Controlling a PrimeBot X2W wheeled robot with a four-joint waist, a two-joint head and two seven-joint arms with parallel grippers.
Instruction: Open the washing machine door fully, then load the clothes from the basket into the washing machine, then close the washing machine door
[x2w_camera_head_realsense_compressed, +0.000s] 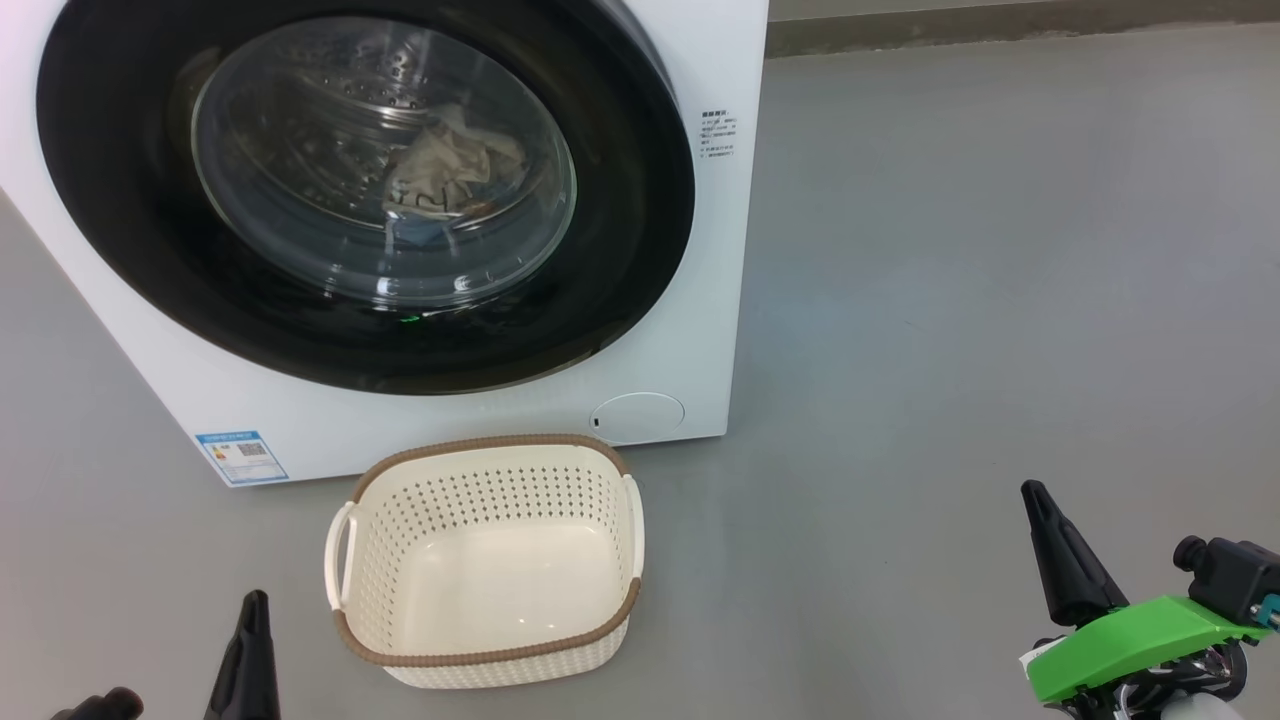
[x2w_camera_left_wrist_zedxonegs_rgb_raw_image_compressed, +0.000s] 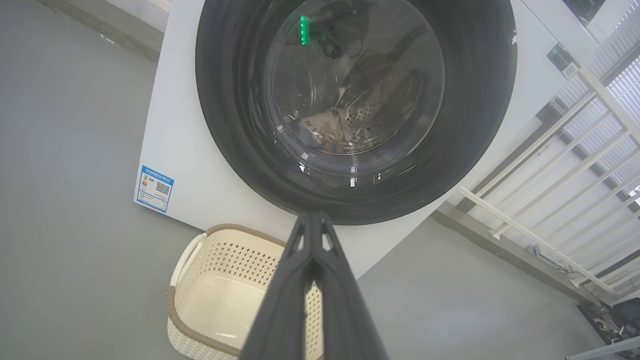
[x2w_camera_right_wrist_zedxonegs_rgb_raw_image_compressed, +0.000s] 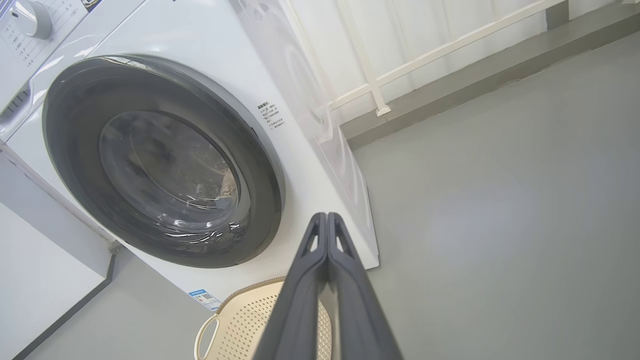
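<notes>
The white washing machine (x2w_camera_head_realsense_compressed: 700, 300) stands on the floor with its round black door (x2w_camera_head_realsense_compressed: 130, 230) shut. Behind the glass window the clothes (x2w_camera_head_realsense_compressed: 450, 170) lie in the steel drum as a beige and blue bundle, also visible as clothes (x2w_camera_left_wrist_zedxonegs_rgb_raw_image_compressed: 327, 127). The cream basket (x2w_camera_head_realsense_compressed: 490, 560) sits empty on the floor in front of the machine. My left gripper (x2w_camera_head_realsense_compressed: 255, 600) is low at the basket's left, shut with nothing in it; its fingers (x2w_camera_left_wrist_zedxonegs_rgb_raw_image_compressed: 312, 225) meet at the tip. My right gripper (x2w_camera_head_realsense_compressed: 1035, 495) hovers at the far right, shut and empty, fingers (x2w_camera_right_wrist_zedxonegs_rgb_raw_image_compressed: 326, 220) pressed together.
Grey floor (x2w_camera_head_realsense_compressed: 950, 250) stretches to the right of the machine. A blue energy label (x2w_camera_head_realsense_compressed: 240, 457) and a round white hatch (x2w_camera_head_realsense_compressed: 637, 414) mark the machine's lower front. White railing (x2w_camera_left_wrist_zedxonegs_rgb_raw_image_compressed: 550, 200) and a low kerb stand behind the machine.
</notes>
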